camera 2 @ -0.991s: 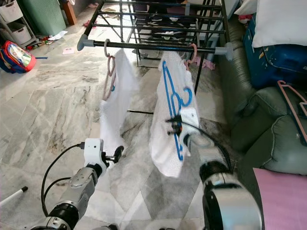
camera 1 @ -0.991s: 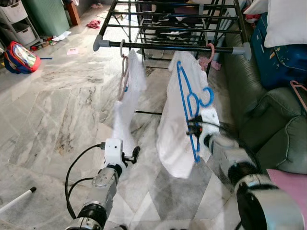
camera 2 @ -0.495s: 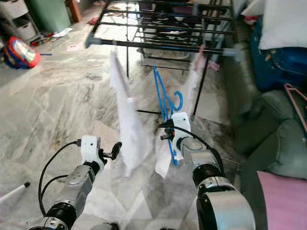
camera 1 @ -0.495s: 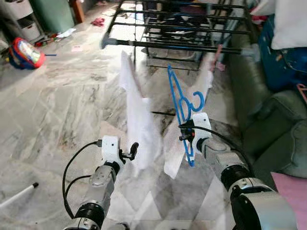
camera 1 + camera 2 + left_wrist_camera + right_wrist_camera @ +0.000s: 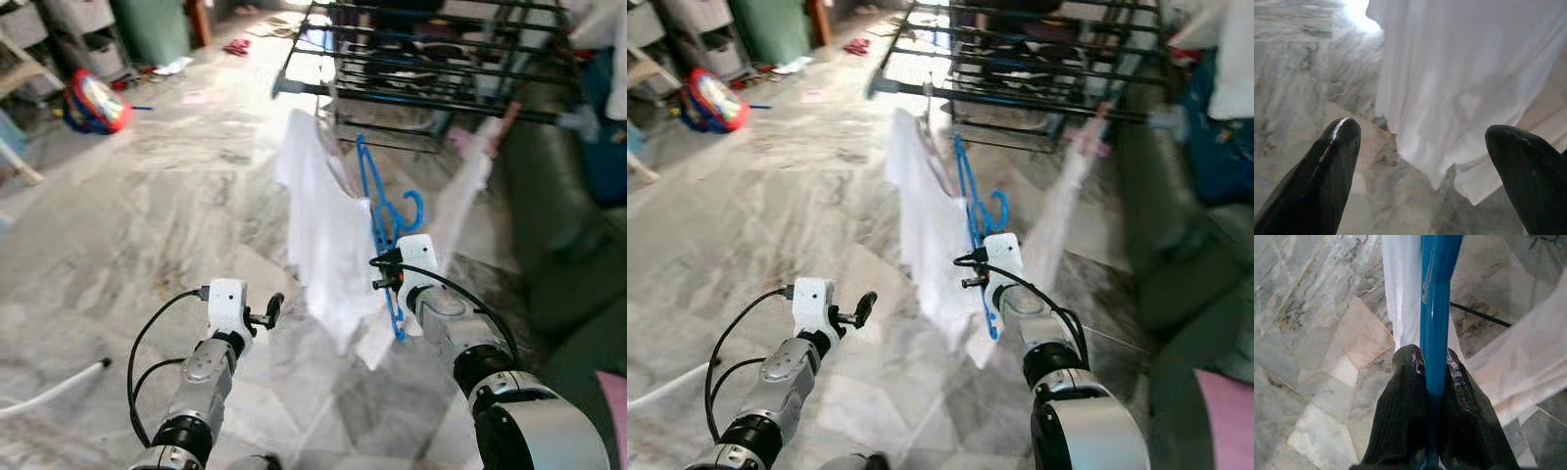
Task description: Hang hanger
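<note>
A blue hanger (image 5: pixel 384 227) is clamped between the two fingers of the right gripper (image 5: pixel 1434 382), jaws closed tight on its lower bar. The hanger is held on its side, hook to the right, at about 1 o'clock from frame centre in the left eye view, below and short of the drying rack (image 5: pixel 431 69) at 12 o'clock. A white garment (image 5: pixel 328 235) is seen hanging from the rack's front rail, just left of the hanger; contact between them cannot be told from the blurred frames. A second pale cloth (image 5: pixel 468 181) is seen at 2 o'clock, probably hung on the same rail, though motion blur makes this unsure. The left gripper (image 5: pixel 1425 161) is raised at 7 o'clock, fingers spread apart and empty, pointed at the hem of the white garment over the marble floor (image 5: pixel 147 196). A red bag (image 5: pixel 96 102) lies at 10 o'clock. A dark green sofa (image 5: pixel 573 255) is at 3 o'clock.
</note>
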Robot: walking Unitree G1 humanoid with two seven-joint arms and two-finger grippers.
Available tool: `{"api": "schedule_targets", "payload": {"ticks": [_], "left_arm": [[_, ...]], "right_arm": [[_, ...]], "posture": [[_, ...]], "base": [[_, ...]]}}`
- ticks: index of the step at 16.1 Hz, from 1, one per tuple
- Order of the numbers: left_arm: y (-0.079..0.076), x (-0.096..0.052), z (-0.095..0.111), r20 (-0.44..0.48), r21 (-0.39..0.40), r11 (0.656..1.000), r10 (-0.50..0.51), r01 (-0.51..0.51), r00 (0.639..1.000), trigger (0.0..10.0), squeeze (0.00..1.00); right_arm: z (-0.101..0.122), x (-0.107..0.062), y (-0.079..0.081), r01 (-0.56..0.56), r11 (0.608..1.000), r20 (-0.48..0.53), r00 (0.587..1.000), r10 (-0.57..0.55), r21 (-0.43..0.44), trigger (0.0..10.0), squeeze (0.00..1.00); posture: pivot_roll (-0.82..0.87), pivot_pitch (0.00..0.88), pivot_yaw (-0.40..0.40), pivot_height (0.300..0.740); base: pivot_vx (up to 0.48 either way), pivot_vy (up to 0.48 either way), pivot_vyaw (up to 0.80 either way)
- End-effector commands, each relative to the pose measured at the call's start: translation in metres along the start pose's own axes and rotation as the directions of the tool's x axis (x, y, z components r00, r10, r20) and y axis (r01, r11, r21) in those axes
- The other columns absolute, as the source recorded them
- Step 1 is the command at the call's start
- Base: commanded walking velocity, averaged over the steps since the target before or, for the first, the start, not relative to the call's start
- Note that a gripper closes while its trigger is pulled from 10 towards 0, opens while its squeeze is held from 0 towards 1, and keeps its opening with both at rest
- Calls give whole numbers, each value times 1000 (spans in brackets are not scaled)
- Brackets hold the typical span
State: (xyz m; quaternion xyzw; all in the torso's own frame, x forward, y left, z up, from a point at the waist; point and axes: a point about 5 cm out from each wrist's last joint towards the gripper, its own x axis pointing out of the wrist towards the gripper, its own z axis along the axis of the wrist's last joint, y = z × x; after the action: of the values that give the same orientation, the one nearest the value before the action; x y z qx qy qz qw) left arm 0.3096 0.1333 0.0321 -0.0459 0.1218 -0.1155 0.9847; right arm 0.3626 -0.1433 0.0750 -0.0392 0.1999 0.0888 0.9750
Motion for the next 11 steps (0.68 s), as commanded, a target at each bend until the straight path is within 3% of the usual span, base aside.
{"api": "schedule_targets", "payload": {"ticks": [1,6,11], "left_arm": [[0,-2,-4,-10,9,1000,-6,6,1000,10000,0],[1,-2,-5,-20,17,1000,-8,8,1000,10000,0],[1,-3,-6,-25,16,1000,-14,14,1000,10000,0]], "right_arm": [[1,-1,-7,57,998,20,998,-57,4,10000,0],[2,-3,-18,175,984,36,984,-176,27,10000,0],[0,-4,-21,211,976,27,977,-213,51,10000,0]], "posture": [[95,144,9,740],[94,142,13,740],[92,143,14,740]], "base": [[289,262,0],[287,259,0],[288,259,0]]}}
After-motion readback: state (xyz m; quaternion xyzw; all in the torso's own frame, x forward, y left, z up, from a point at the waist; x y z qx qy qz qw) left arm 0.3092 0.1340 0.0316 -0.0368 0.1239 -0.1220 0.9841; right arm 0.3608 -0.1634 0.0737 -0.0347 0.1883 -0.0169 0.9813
